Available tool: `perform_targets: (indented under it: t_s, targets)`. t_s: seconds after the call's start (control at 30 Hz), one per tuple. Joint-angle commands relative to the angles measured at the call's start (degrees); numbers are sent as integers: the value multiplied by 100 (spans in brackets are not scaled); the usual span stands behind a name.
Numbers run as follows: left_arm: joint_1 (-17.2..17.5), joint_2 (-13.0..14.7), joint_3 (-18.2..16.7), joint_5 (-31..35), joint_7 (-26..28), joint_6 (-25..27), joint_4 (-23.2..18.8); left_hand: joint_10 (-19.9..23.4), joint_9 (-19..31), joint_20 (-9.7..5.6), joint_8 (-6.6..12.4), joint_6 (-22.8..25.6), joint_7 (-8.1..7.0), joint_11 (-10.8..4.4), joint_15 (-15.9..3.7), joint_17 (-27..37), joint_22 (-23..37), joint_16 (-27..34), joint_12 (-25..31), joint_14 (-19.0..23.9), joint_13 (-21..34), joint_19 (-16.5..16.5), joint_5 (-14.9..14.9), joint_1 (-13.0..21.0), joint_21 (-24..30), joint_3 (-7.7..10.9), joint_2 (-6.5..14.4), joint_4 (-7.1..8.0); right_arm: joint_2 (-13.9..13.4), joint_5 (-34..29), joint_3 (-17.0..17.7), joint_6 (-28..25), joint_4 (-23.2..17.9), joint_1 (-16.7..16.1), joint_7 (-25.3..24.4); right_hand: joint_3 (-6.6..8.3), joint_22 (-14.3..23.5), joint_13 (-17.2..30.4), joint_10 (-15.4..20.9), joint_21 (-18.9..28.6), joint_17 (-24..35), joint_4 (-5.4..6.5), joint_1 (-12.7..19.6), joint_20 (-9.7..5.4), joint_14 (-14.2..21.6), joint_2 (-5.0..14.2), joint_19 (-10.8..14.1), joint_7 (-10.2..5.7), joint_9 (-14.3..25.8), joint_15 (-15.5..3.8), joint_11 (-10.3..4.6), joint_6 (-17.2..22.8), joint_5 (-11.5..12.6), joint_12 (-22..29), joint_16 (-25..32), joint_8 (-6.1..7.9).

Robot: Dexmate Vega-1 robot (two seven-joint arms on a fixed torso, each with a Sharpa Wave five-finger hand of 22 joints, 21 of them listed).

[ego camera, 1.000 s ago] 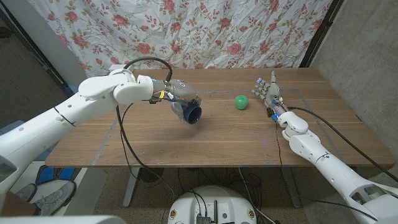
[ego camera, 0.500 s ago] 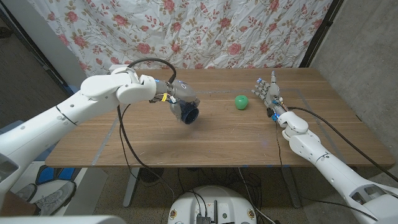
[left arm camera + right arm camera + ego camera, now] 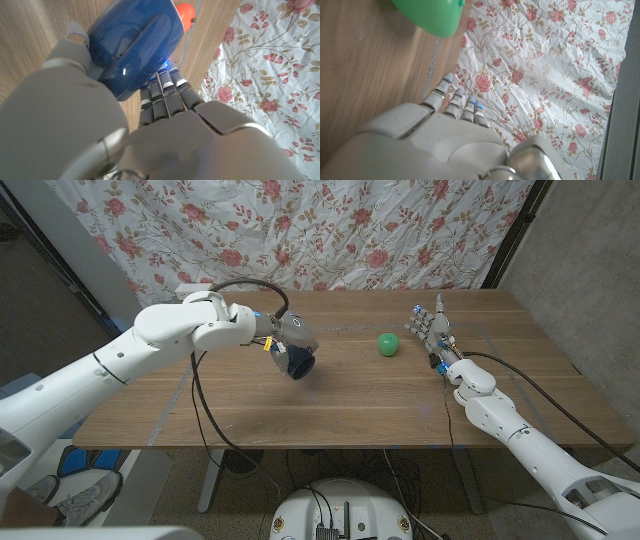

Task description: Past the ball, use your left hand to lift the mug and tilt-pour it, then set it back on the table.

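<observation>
My left hand [image 3: 288, 336] grips the dark blue mug [image 3: 298, 362] from above and holds it off the table, left of the middle, tipped steeply with its mouth facing down and towards me. In the left wrist view the mug [image 3: 135, 45] sits against the hand's fingers [image 3: 162, 97]. The green ball [image 3: 388, 344] lies on the wooden table [image 3: 330, 405] to the right of the mug, apart from it. My right hand [image 3: 430, 328] is held level beside the ball with fingers apart and nothing in it. The ball [image 3: 432, 15] also shows in the right wrist view, past that hand [image 3: 445, 135].
A flowered cloth [image 3: 330, 230] hangs behind the table's far edge. A black cable [image 3: 205, 405] loops from my left forearm down over the table's front. A small orange-red round spot [image 3: 185, 11] shows beyond the mug in the left wrist view.
My left hand has rolled further over the mug, tipping its mouth more downward and shifting it slightly left. The ball and right hand have not moved.
</observation>
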Motion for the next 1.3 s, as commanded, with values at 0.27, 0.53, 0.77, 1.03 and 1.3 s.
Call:
perform_targets:
  t_s: [0.27, 0.53, 0.77, 1.03, 1.3]
  targets:
    - [19, -98, 138, 693, -233, -79, -128, 1144, 117, 20, 1359, 506, -493, -1102, -1099, -3, 8, -43, 0, 363, 1094, 47, 44, 195, -24, 106, 1425, 67, 2, -2, -1, 1, 4, 0, 1, -12, 9, 25, 9, 27, 21, 31, -46, -4, 50, 279, 17, -10, 28, -41, -17, 39, 47, 31, 27, 29]
    - [-1, -81, 157, 786, -362, -173, -159, 1157, 107, 26, 1383, 518, -481, -1092, -1097, 20, 8, -47, -3, 351, 1102, 46, 43, 200, -30, 113, 1447, 47, 2, -2, -1, 1, 5, 1, 1, -13, 9, 24, 16, 28, 22, 31, -47, -5, 52, 279, 19, -7, 28, -39, -16, 38, 46, 34, 28, 28]
    - [-24, -78, 214, 976, -416, -298, -188, 1165, 91, 30, 1403, 535, -475, -1098, -1082, 19, 7, -62, -9, 377, 1110, 52, 42, 156, -32, 121, 1468, 60, 2, -2, -1, 0, 3, 1, 0, -13, 9, 24, 15, 27, 21, 31, -47, -7, 54, 278, 17, -8, 28, -40, -16, 44, 46, 33, 28, 31]
    - [0, -131, 223, 1057, -367, -328, -149, 1183, 102, 35, 1444, 559, -484, -1103, -1092, 18, 7, -86, -12, 377, 1117, 52, 41, 129, -37, 133, 1479, 55, 2, -2, -1, 2, 5, 1, 1, -14, 9, 24, 11, 27, 21, 31, -47, -5, 52, 277, 16, -6, 28, -37, -18, 40, 46, 32, 28, 29]
    - [44, -165, 129, 935, -282, -209, -95, 1209, 111, 38, 1474, 562, -499, -1107, -1111, 25, 7, -90, -11, 408, 1125, 70, 42, 115, -35, 147, 1498, 46, 1, -2, -1, 1, 3, 0, 0, -13, 9, 24, 14, 27, 21, 31, -47, -7, 45, 278, 18, -12, 28, -25, -17, 37, 46, 32, 25, 28]
